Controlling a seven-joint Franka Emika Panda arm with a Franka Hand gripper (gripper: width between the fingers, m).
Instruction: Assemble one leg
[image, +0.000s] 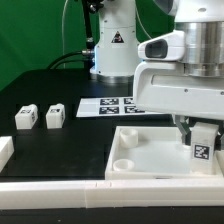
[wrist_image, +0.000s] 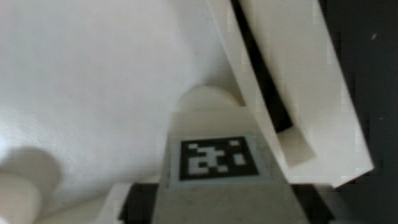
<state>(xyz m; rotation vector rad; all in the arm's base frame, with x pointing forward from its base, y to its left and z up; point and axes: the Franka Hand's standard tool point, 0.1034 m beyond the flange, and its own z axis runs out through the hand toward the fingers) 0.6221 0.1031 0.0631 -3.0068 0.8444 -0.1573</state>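
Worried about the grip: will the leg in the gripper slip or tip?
The leg looks like rigid, smooth plastic, so it may slip. Its blocky shape probably resists rolling. The gripper seems closed on it over the tray-like piece, so tipping seems unlikely.

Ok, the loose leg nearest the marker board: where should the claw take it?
Probably from straight above, gripping the leg across two opposite side faces: it sits flat on the table, with a gap to its neighbour for one finger.

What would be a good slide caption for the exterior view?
Robot gripper holds a tagged white leg over the white tray-like piece, while two spare legs wait nearby.
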